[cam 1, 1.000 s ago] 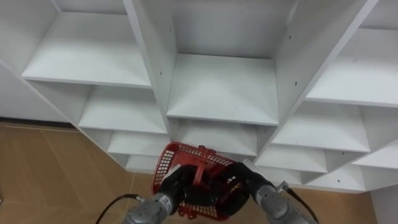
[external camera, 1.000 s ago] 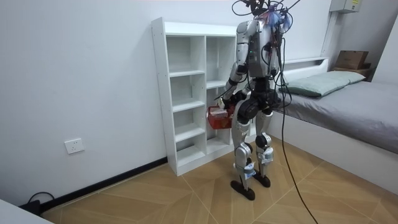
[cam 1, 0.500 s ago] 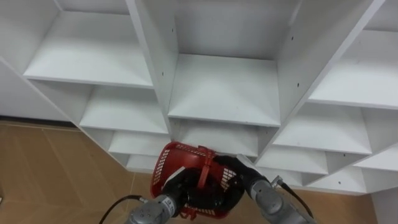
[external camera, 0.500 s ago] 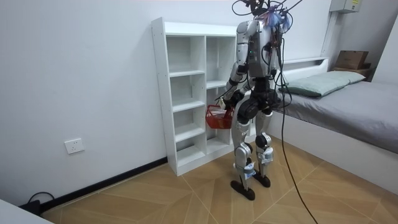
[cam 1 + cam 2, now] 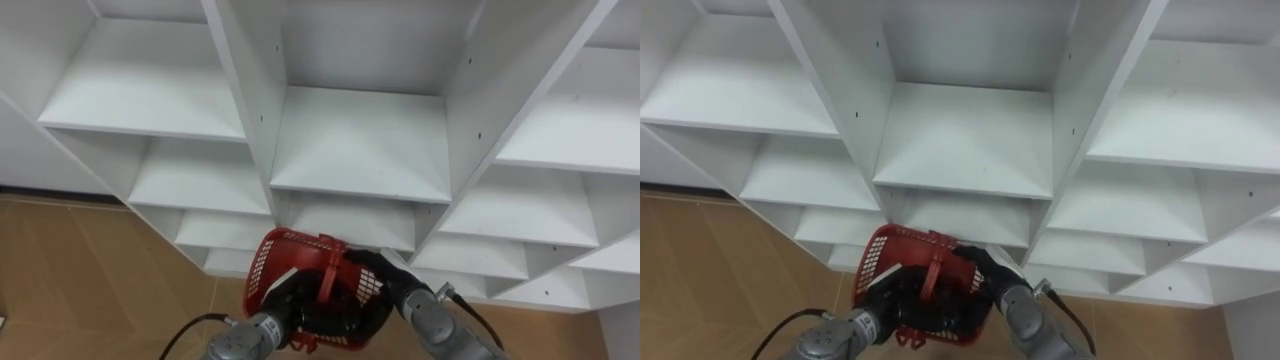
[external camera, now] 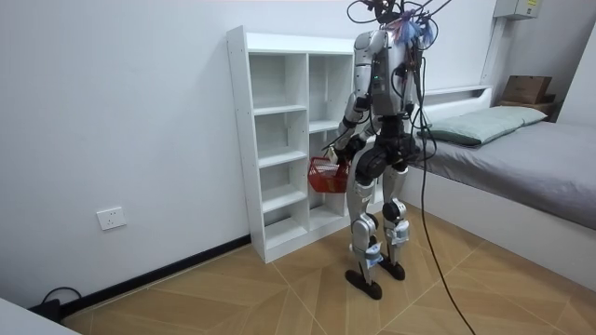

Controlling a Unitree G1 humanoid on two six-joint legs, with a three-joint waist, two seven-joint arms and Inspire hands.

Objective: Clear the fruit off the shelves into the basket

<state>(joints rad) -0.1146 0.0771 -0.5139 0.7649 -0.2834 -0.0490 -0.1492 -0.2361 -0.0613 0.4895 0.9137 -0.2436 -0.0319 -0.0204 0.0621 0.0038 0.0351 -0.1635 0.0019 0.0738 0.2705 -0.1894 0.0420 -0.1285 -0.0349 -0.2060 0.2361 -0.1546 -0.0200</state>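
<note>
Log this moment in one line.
object: red basket | left robot hand: gripping it | right robot hand: open against it | location: before white shelf unit

Grey bed [image 6: 521,163] at the room view's right, pillow [image 6: 484,119] at its head, brown box [image 6: 526,89] behind. Wall socket [image 6: 111,219] low at left. Wooden herringbone floor [image 6: 279,298].

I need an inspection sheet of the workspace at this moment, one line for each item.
surface: white closet shelves, no fruit seen on them.
job's things: red basket, tilted, held in front of the lower shelves; fruit: nothing seen.
clutter: nothing seen.
hands: left hand at the basket's near left side; right hand open on its right rim.
cables: the robot's own, and a black one by the wall at the room view's bottom left.
surroundings: wooden floor; bed at the room view's right; wall socket at its left.
</note>
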